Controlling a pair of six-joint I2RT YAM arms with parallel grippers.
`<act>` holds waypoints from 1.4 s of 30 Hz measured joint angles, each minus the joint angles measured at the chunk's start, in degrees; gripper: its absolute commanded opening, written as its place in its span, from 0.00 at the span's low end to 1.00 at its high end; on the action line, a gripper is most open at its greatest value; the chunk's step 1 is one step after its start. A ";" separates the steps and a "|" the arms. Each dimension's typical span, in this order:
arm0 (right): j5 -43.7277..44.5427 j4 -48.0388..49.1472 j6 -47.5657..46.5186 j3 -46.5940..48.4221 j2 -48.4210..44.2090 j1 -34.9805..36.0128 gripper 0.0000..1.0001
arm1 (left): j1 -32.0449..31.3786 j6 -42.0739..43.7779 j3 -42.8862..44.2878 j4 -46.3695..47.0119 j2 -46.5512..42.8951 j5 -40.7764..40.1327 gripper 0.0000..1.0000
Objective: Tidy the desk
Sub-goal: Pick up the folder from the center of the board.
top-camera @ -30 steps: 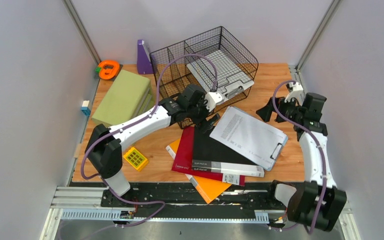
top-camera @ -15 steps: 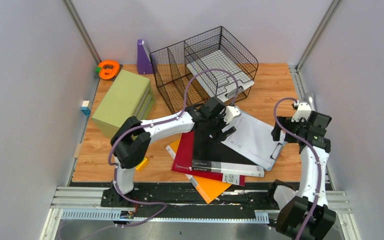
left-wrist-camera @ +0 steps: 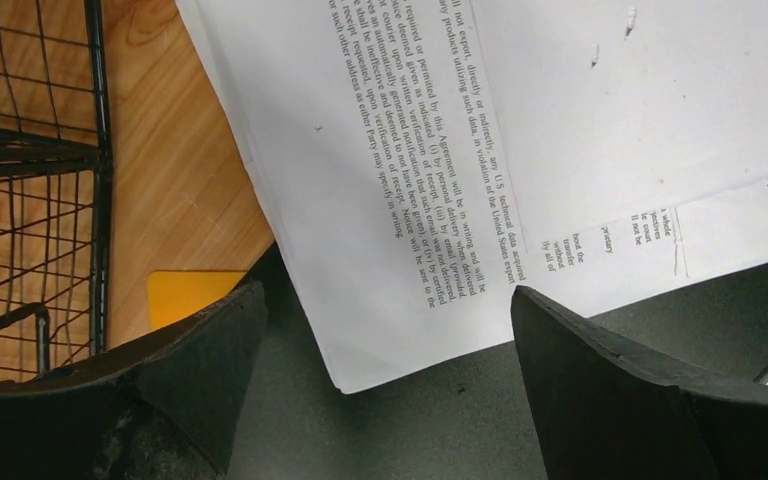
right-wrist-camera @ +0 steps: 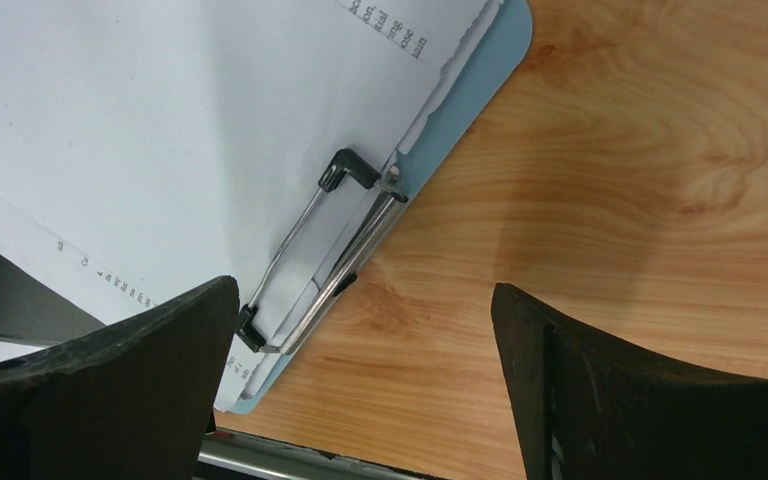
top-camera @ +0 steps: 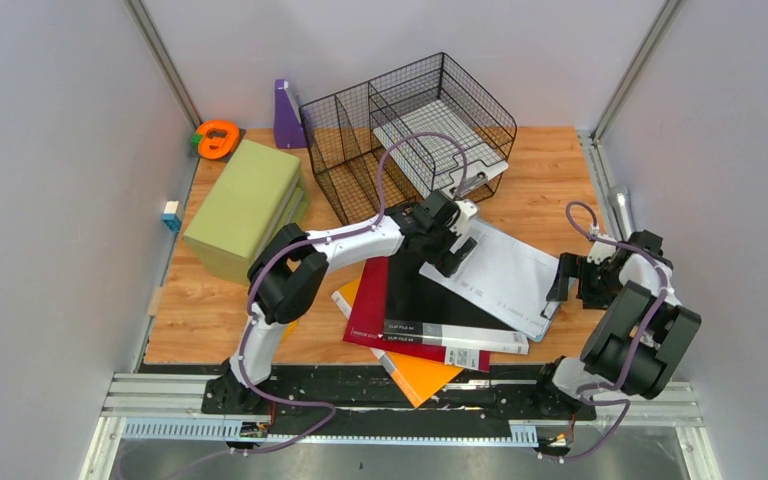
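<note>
Top external view: we judge little done; the light-brown wood-grain tabletop [top-camera: 550,170] between the grey walls [top-camera: 60,150] carries a pale-blue paper-laden clipboard [top-camera: 505,275] and red, black and orange folders [top-camera: 400,305] heaped outside the black wire-mesh tray [top-camera: 360,140]; left tool [left-wrist-camera: 385,300] and right tool [right-wrist-camera: 360,290] both gape wide, empty.

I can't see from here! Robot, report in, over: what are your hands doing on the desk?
Left gripper open over a paper corner of the clipboard. Right gripper open at its clip end. Nothing held. Desk cluttered: clipboard lies across the folder pile.
</note>
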 measured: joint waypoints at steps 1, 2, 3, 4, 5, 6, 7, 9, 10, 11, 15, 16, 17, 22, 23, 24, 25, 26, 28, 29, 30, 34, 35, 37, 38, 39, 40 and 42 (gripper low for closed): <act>-0.59 -0.15 -0.35 0.61 1.79 -0.44 1.00 | 0.26 -1.20 0.09 -0.02 0.35 0.22 1.00; -1.11 -0.13 -0.57 1.25 3.58 -0.66 1.00 | 0.63 -2.34 0.11 -0.07 0.72 0.70 1.00; -1.60 -0.09 -0.72 1.86 5.29 -0.79 1.00 | 0.98 -3.10 0.11 -0.13 1.05 0.98 1.00; -2.40 -1.07 -0.72 3.61 7.23 -0.90 1.00 | 1.64 -4.39 0.11 -0.17 1.66 1.73 1.00; -3.08 -0.81 -0.70 4.37 8.31 -0.90 1.00 | 2.16 -5.22 0.09 -0.17 2.05 2.25 1.00; -4.02 -1.33 -0.61 5.75 9.88 -0.98 1.00 | 2.80 -6.23 -0.13 -0.09 2.54 2.82 1.00; -5.07 -1.57 -0.44 6.99 11.32 -1.05 1.00 | 3.19 -6.95 -0.39 -0.04 2.86 3.26 1.00; -7.21 -1.79 0.04 8.81 13.60 -1.27 1.00 | 3.80 -7.58 -0.61 0.98 2.93 4.28 1.00; -8.48 -1.97 0.28 9.70 14.75 -1.36 0.97 | 4.00 -7.80 -0.81 1.31 2.93 4.87 1.00; -9.90 -2.16 0.59 10.58 15.87 -1.46 0.95 | 4.04 -7.89 -1.14 2.01 2.93 5.33 1.00; -17.00 -2.75 1.55 13.90 20.68 -1.68 0.93 | 3.96 -10.12 -2.29 5.09 2.93 8.50 1.00; -18.95 -3.17 1.75 14.82 21.97 -1.70 0.92 | 3.96 -10.82 -2.84 6.45 2.91 9.77 1.00; -20.52 -3.76 1.92 15.78 23.21 -1.70 0.92 | 3.96 -11.19 -3.32 7.50 2.91 10.19 1.00; -24.26 -6.32 2.54 18.67 26.64 -3.15 0.90 | 4.59 -12.48 -5.18 10.12 2.34 12.48 1.00; -24.79 -6.71 2.58 19.15 27.21 -3.39 0.90 | 4.74 -12.85 -5.51 10.64 2.23 12.81 1.00; -25.24 -7.04 2.60 19.54 27.71 -3.56 0.89 | 4.90 -13.18 -5.88 11.15 2.08 13.07 1.00; -25.55 -7.30 2.58 19.85 28.04 -3.67 0.89 | 4.96 -13.42 -6.19 11.54 1.92 13.25 1.00; -25.83 -7.43 2.58 20.04 28.30 -3.74 0.89 | 5.03 -13.66 -6.58 12.02 1.77 13.38 1.00; -26.12 -7.69 2.58 20.33 28.59 -3.85 0.88 | 5.16 -14.03 -7.23 12.92 1.49 13.66 0.99; -26.23 -7.74 2.58 20.48 28.68 -3.87 0.88 | 5.20 -14.23 -7.54 13.29 1.36 13.73 0.99; -26.27 -7.76 2.60 20.59 28.74 -3.87 0.87 | 5.25 -14.32 -8.00 13.77 1.14 13.88 0.98; -26.10 -7.61 2.97 20.72 28.83 -3.87 0.85 | 5.49 -14.69 -9.11 15.17 0.63 14.34 0.97; -25.79 -7.52 3.26 20.76 28.83 -3.85 0.86 | 5.49 -14.71 -9.35 15.43 0.52 14.40 0.97; -25.11 -7.23 4.22 20.76 28.74 -3.69 0.88 | 5.51 -14.75 -9.86 16.00 0.26 14.40 0.97; -24.63 -7.08 4.74 20.74 28.59 -3.56 0.90 | 5.53 -14.84 -10.19 16.26 0.04 14.40 0.97; -24.04 -6.80 5.38 20.63 28.26 -3.34 0.94 | 5.53 -15.08 -10.58 16.50 -0.20 14.40 0.97; -23.45 -6.58 5.86 20.48 27.82 -3.06 0.96 | 5.53 -15.32 -10.99 16.74 -0.44 14.40 0.97; -21.70 -5.84 6.78 19.80 26.45 -2.36 0.98 | 5.49 -15.98 -11.76 17.31 -0.87 14.32 0.97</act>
